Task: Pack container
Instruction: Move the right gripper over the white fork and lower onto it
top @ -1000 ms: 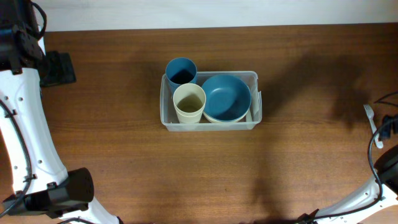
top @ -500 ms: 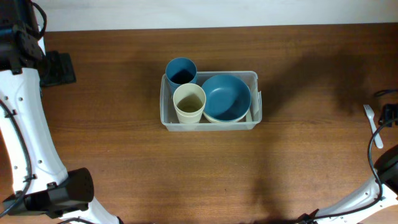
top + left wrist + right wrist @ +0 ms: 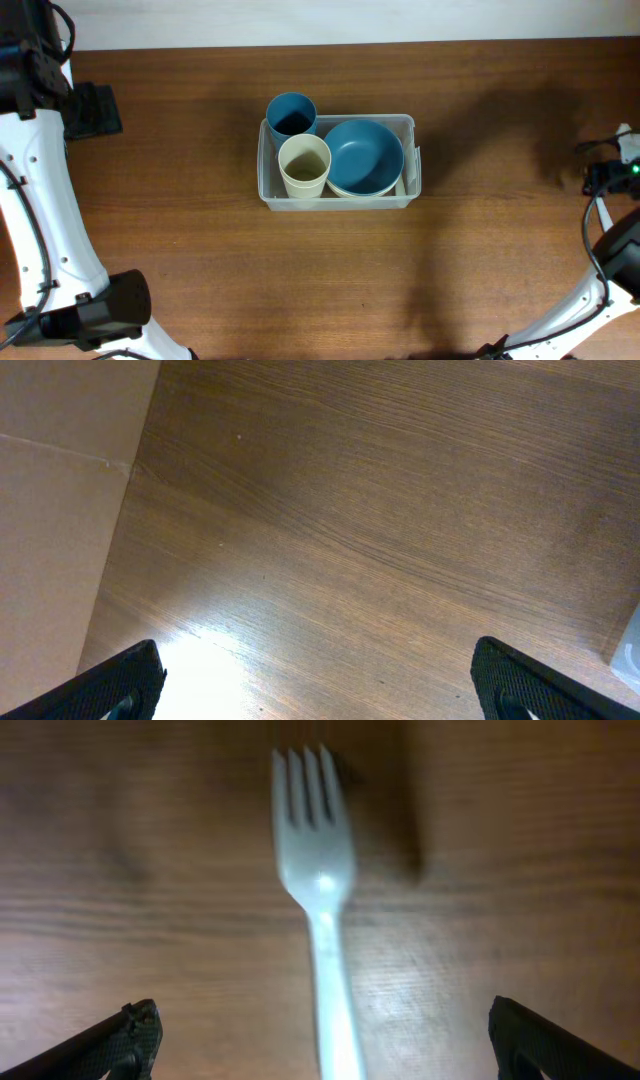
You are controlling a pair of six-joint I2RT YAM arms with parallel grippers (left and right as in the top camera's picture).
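**Container mid-table and nearly full, fork not yet in**

Right under the right gripper (image 3: 322, 1025), jaws spread wide and gripping nothing: a white plastic fork (image 3: 318, 900), flat on the table (image 3: 200, 260), tines pointing away from the wrist and handle running back between the fingertips. Wrist aimed straight down and centred on the handle, probably so as to close across its narrow width. Judged the only loose item, out at the table's right edge and well apart from the bin.

Farther in, at mid-table: the container (image 3: 335, 204), clear and rectangular. Holds a cream cup (image 3: 304, 165) just beside a blue bowl (image 3: 363, 154) nested on a cream bowl (image 3: 352, 192), plus a blue cup (image 3: 291, 113) at the far-left corner, its mouth showing past the rim. Packed tight, probably to leave room along the edges for the cutlery.

Farthest off, near the far-left corner: the left gripper (image 3: 318, 670), likewise wide open and empty, angled down at the wood beside the table edge, apparently parked out of the way.
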